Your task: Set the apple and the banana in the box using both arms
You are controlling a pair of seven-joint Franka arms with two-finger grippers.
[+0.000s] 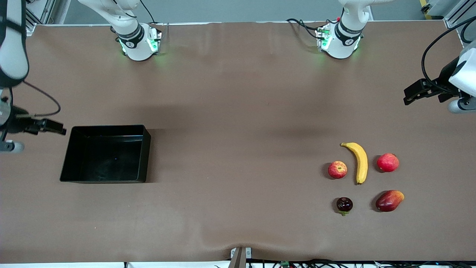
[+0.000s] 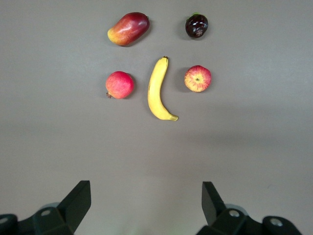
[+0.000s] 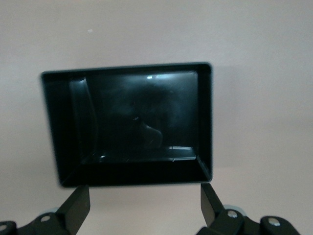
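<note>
- Left end effector (image 2: 144,205), fingers spread, hangs over bare bench (image 1: 238,111): descend centred on curved yellow banana (image 1: 360,161), avoiding streaked red apple (image 1: 337,169).
- Right end effector (image 3: 144,205), also spread, moves beside empty black plastic box (image 1: 148,139).

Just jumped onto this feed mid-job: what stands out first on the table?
A cluster of five fruits lies toward the left arm's end of the table: the banana between the apple and a plain red fruit, with a dark plum and a mango nearer the front camera. The empty black box sits toward the right arm's end. The left claw and right claw both hang open.
</note>
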